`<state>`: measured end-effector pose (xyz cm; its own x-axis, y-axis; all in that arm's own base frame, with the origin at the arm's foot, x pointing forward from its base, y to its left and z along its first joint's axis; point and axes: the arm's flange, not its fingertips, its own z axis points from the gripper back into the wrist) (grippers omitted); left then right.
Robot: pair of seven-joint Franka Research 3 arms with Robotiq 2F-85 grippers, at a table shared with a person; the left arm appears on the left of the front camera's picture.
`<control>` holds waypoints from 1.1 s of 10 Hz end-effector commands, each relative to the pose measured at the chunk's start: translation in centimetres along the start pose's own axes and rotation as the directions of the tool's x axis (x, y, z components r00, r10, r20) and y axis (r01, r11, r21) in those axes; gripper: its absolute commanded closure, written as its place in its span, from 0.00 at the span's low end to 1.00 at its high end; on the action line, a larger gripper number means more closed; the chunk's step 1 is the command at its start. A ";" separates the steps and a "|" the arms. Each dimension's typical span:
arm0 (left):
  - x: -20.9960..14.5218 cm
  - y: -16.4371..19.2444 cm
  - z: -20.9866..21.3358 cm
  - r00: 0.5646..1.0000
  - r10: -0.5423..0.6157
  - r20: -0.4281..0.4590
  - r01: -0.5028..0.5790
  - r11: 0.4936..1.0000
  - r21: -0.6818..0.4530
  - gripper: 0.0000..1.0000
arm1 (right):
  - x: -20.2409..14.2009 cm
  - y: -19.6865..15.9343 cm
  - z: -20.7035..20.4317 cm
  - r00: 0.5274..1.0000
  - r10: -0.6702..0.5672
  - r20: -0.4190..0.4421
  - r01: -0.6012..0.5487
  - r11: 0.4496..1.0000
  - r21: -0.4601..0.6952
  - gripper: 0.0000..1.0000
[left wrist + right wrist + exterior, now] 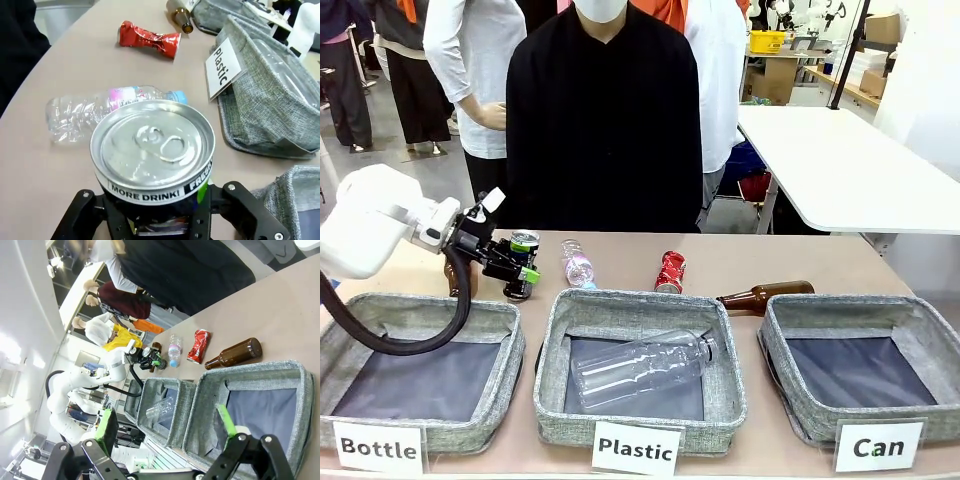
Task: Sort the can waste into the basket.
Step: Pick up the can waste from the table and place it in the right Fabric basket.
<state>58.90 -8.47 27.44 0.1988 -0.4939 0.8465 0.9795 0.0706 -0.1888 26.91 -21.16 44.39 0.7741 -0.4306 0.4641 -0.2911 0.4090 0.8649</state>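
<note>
- Left gripper (pixel 516 266) pinches the black-and-silver can (pixel 524 241) near the table's (pixel 840 256) far edge.
- Right gripper (pixel 166 426), fingers spread, hovers off to the side of the "Can" basket (pixel 250 371).

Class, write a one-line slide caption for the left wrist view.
The left gripper grips the black-and-silver can, seen top-on; the crushed red can lies beyond.

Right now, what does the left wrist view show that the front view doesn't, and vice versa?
Left wrist view adds: the black-and-silver can from above, its pull tab and MORE DRINK rim print, between the left gripper's fingers. Front view adds: the readable Can sign and Bottle sign, and the Can basket's dark lining. Both share: the crushed red can, the clear plastic bottle, the brown glass bottle, the Plastic sign.
</note>
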 end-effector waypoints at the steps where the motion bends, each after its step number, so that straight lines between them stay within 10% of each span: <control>1: 0.3 -1.0 0.6 0.999 -0.034 0.021 0.034 0.999 -0.004 1.00 | 0.2 -0.1 -0.2 0.999 0.026 0.020 -0.027 0.999 0.018 0.00; 7: 7.2 -8.1 9.5 0.993 -0.064 0.100 0.075 0.991 -0.111 1.00 | 0.2 -0.1 -0.2 0.999 0.026 0.020 -0.027 0.999 0.018 0.00; 11: 6.3 -19.6 20.3 0.992 -0.078 -0.099 0.044 0.953 -0.301 1.00 | 0.2 -0.1 -0.2 0.999 0.026 0.020 -0.027 0.999 0.018 0.00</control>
<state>43.37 2.12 46.41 0.1886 -0.5573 0.8086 0.9187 -0.1908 -0.3458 26.96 -21.15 44.32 0.7753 -0.4295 0.4630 -0.2900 0.4092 0.8652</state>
